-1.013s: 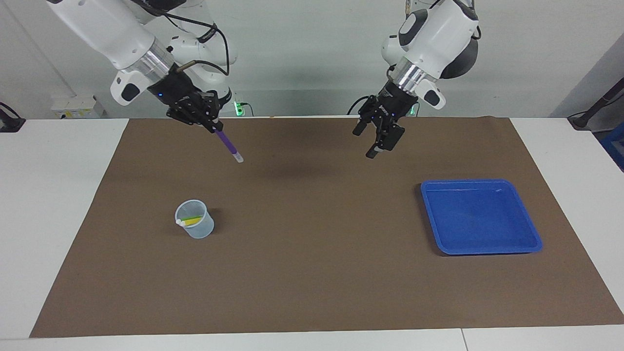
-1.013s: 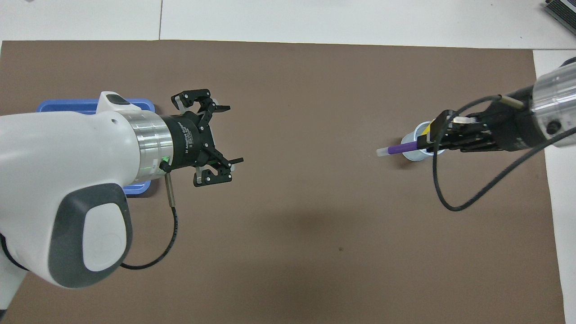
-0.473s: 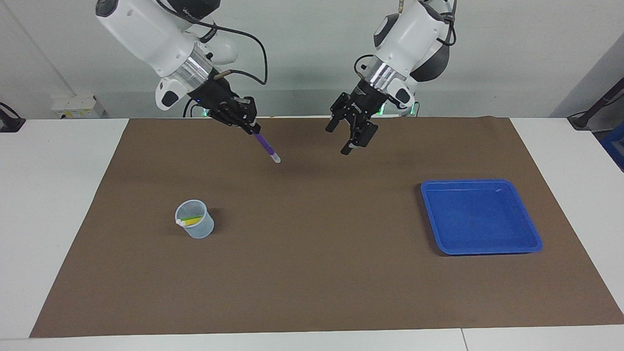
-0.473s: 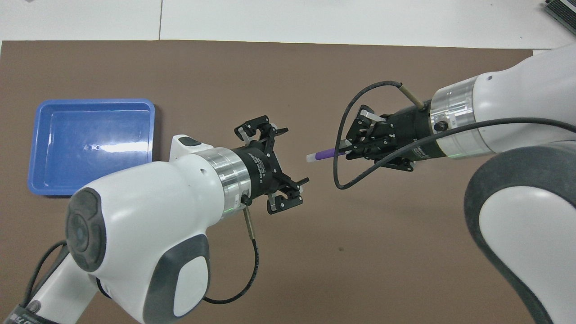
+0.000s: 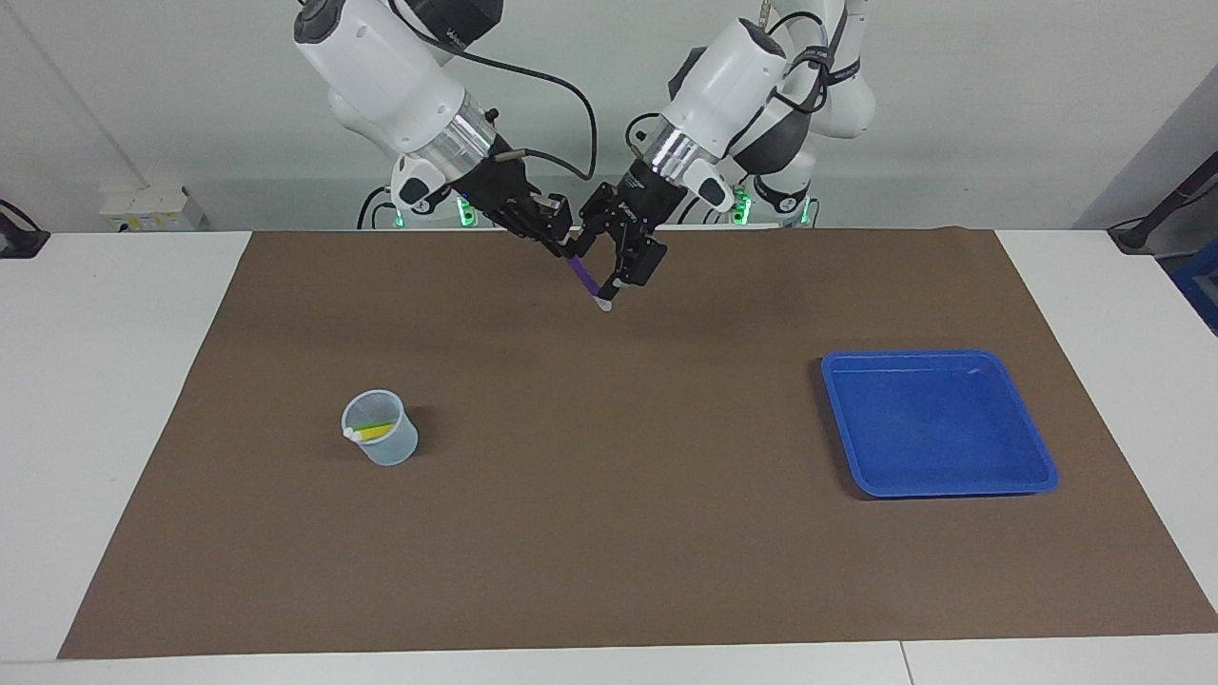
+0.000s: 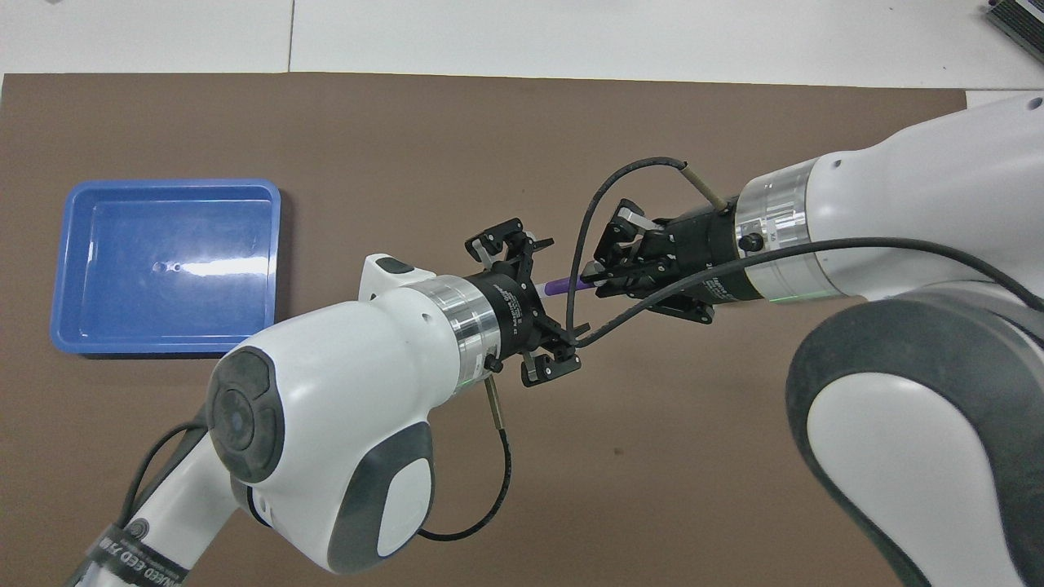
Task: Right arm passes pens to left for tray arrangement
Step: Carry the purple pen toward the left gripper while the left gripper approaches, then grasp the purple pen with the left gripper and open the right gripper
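Handover time above the brown mat: the right pincer (image 5: 563,249) is clamped on the purple pen (image 5: 592,284), whose pale tip sits between the left pincer's (image 5: 620,271) spread fingers. The tray (image 5: 1043,473) waits toward the left arm's end. Release early and the pen could drop!

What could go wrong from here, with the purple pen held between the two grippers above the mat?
The left gripper is open around the purple pen; if the right gripper releases early, the pen could drop onto the mat. The grippers sit very close, so closing could knock them together or tilt the pen.
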